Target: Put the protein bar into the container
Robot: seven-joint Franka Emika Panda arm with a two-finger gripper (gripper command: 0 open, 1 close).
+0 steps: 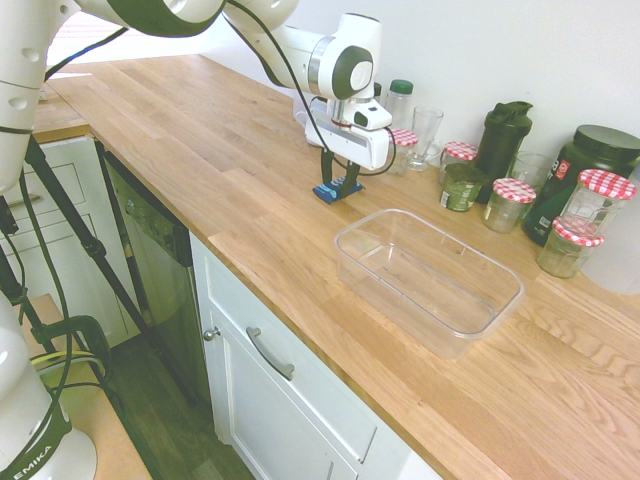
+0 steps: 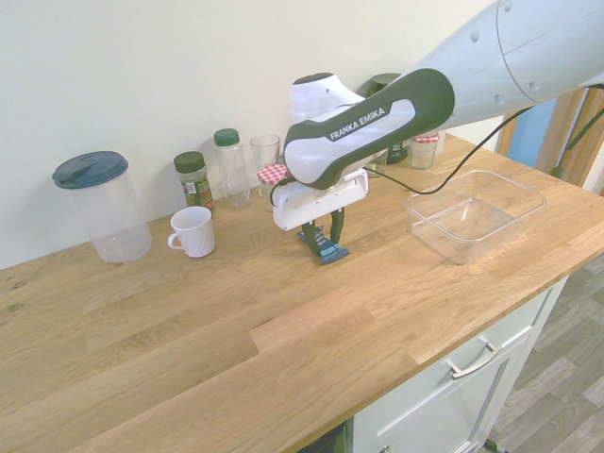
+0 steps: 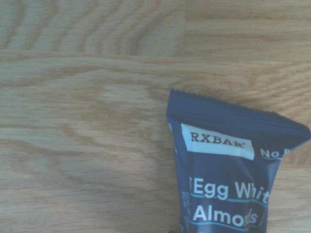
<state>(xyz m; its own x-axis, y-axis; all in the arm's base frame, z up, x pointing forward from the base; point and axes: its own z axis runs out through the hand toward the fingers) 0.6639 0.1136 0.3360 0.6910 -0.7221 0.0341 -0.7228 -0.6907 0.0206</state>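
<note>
While the bar still lies flat on the wood, the step in hand reads as the grasp itself, not the carry.

Near edge of the desk (image 1: pixel 250 230): bare wood, nothing in the way. The container (image 1: pixel 428 278) sits closest to that front edge in the first exterior view, empty, lidless, well apart from the bar.

Further in: the protein bar (image 1: pixel 338 190), dark blue wrapper, flat on the desk. The gripper (image 1: pixel 339 175) points straight down over it, fingers (image 1: pixel 327 168) straddling the wrapper, one on each side. Gap looks narrow, about bar width, but I cannot tell whether the pads are actually pressing on it yet. Wrist view shows the crimped end of the wrapper and white print, wood all round.

To do this well, my judgement:
- Close fully across the bar's short side before lifting; the wrapper is slick and crinkly, so a light pinch could slip.
- Tips low enough to catch the bar body, not just foil.
- Lift straight up, clear the tub rim, release low over the middle.

Far side, against the wall: jars with red-checkered lids (image 1: pixel 512 203), a dark shaker bottle (image 1: pixel 503 135), a white mug (image 2: pixel 193 231). None lies between bar and container.
</note>
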